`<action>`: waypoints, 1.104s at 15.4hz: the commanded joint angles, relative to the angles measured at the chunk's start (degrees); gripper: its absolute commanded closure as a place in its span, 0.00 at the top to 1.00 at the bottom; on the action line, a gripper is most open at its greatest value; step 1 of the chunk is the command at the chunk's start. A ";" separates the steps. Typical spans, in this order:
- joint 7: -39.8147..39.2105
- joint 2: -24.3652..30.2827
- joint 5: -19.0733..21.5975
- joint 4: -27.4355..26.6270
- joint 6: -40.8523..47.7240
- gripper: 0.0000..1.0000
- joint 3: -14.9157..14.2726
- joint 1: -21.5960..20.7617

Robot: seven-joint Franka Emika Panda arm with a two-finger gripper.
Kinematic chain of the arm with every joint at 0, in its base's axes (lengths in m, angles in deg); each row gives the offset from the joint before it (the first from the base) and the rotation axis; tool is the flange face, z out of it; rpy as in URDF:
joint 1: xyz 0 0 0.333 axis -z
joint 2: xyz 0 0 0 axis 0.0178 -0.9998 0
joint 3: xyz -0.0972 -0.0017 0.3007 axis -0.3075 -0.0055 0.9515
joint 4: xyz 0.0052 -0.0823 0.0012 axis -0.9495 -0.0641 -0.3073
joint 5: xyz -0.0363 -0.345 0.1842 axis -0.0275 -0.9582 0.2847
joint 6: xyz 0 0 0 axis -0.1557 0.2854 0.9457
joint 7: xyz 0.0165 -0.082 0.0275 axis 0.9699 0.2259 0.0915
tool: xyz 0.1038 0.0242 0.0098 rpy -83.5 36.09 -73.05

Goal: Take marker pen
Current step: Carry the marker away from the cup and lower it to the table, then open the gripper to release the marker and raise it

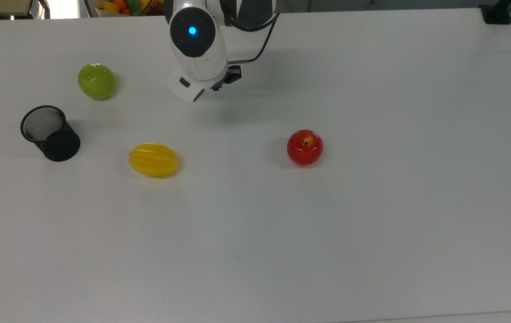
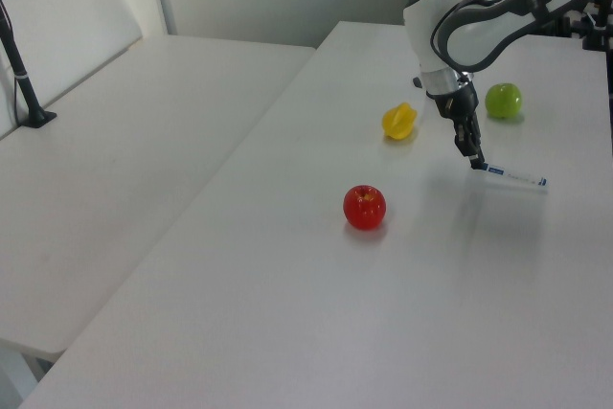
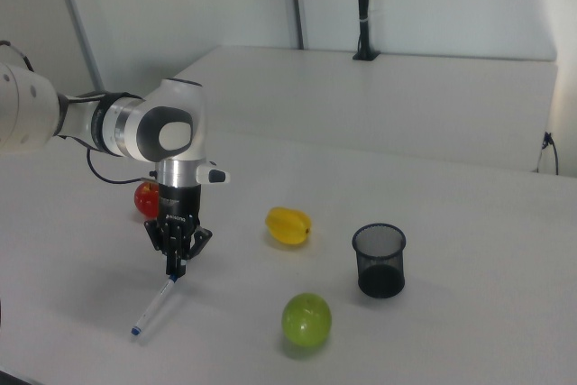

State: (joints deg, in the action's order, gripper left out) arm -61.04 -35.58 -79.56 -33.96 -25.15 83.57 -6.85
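Here the arm's black two-finger gripper [image 3: 177, 265] has its jaws closed on one end of the slim white-barrelled marker pen with blue cap and blue label band [image 3: 153, 306]. In the right view the pen slants down from the fingertips, its far blue tip low at the white desk [image 3: 469, 223]; whether that tip touches the surface or hangs just above it I cannot tell. The left view shows the same hold: the gripper [image 2: 476, 164] pinches the near end while the marker pen [image 2: 514, 177] stretches away toward the left view's right, nearly level. From above, the white wrist housing covers the grip and just a speck of blue peeks out by the gripper [image 1: 215, 88].

Holding it at the very end rather than the middle likely explains the droop, since the long free length levers downward. I judge the pen already lifted and now being lowered toward the desk; a grip this far off balance could let it swivel or slip.

The other things sit well apart: a glossy green apple [image 1: 97, 81], a black mesh pen cup [image 1: 50, 133], a ribbed yellow star fruit [image 1: 154, 160] and a shiny red apple [image 1: 305, 147].
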 commanded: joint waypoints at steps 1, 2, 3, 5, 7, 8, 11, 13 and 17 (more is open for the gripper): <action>1.59 0.18 -1.17 -1.38 -1.88 0.20 -0.14 -1.36; 1.59 0.00 -1.26 -1.38 -1.89 0.25 -0.14 -1.36; 1.59 -0.17 -1.26 -1.38 -1.89 0.34 -0.14 -1.36; 1.50 -0.26 -1.26 -1.38 -1.89 0.53 -0.05 -1.36; 1.59 -0.26 -1.26 -1.38 -1.80 0.60 -0.05 -1.36; 1.50 -0.17 -1.26 -1.38 -1.80 0.66 -0.05 -1.36; 1.59 0.18 -1.43 -1.30 -1.71 0.70 -0.05 -1.36; 1.59 0.70 -1.44 -1.03 -1.54 0.71 -0.05 -1.36; 1.59 2.81 -1.52 -0.59 -1.10 0.77 -0.05 -1.27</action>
State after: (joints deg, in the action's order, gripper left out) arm -60.71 -36.11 -79.67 -33.51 -25.40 83.59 -7.57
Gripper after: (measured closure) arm 0.273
